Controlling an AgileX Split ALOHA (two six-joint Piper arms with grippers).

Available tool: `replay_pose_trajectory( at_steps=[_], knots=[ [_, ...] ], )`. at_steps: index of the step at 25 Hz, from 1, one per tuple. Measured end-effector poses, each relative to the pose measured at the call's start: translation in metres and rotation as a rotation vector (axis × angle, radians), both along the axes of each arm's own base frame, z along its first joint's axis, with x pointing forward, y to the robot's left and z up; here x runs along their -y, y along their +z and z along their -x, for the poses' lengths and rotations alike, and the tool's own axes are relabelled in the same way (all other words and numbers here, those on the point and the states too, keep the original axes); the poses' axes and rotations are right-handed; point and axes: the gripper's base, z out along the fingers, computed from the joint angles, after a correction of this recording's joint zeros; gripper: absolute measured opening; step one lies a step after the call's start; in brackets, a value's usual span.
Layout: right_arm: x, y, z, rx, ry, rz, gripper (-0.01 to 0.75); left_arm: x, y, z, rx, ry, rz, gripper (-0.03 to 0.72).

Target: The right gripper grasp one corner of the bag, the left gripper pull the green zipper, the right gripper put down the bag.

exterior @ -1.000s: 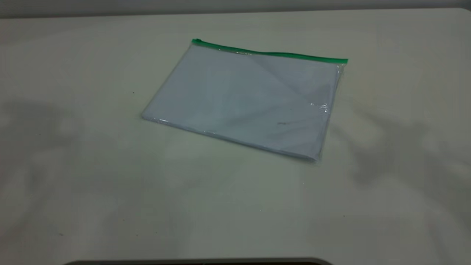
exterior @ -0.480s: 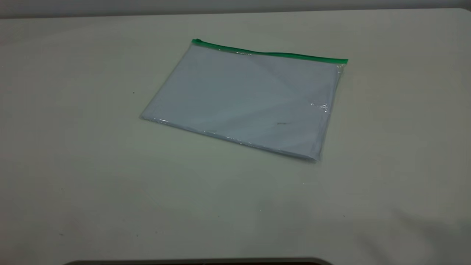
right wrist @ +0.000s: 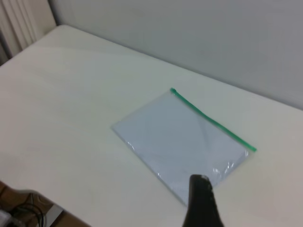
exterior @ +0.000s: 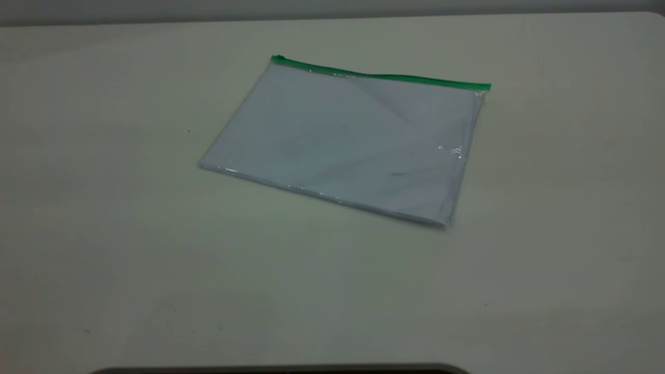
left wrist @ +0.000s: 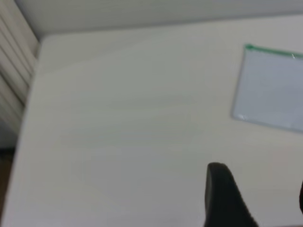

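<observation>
On the table, exterior view:
Table (exterior: 104, 234): matte off-white surface, smooth, fills the frame.
Bag (exterior: 343, 145): flat clear plastic pouch, rectangular, lying upper centre of the frame; pale white-blue sheets inside; glossy glints near its right edge.
Green zipper (exterior: 384, 77): narrow bright green strip along the bag's far edge, slightly wavy; small slider tab at its left end.
Arms: neither shows in this view.

Left wrist view:
Left gripper (left wrist: 258, 203): one black finger (left wrist: 225, 198), smooth and tapered, at lower right of the frame; a sliver of the other at the right edge; a wide gap of bare table between them, so the jaws stand apart and hold nothing.
Bag: upper right of the frame, well apart from the finger.

Right wrist view:
Right gripper (right wrist: 202, 203): one dark pointed finger at lower centre; cannot tell whether the jaws are apart or together.
Bag: mid-frame; the fingertip overlaps its near corner in the picture.
</observation>
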Motion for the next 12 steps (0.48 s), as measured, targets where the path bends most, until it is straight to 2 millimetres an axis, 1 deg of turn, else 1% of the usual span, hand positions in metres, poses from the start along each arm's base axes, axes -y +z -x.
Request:
replay_pose_trajectory(
  at_steps=[3,7,9,12],
  knots=[
    [0.001,-0.026,0.010,-0.020,-0.006,-0.001,0.574,0.002,-0.028,0.005,-0.032,-0.017,0.023,0.451],
    [0.004,-0.061,0.011,-0.074,-0.028,0.020,0.574,0.003,-0.058,0.004,-0.091,-0.023,0.027,0.451],
    [0.005,-0.077,0.012,-0.097,-0.040,0.033,0.574,0.003,-0.069,0.002,-0.122,-0.023,0.025,0.451],
    [0.007,-0.094,0.012,-0.118,-0.057,0.050,0.574,0.003,-0.083,-0.001,-0.164,-0.023,0.026,0.451]
  ],
)
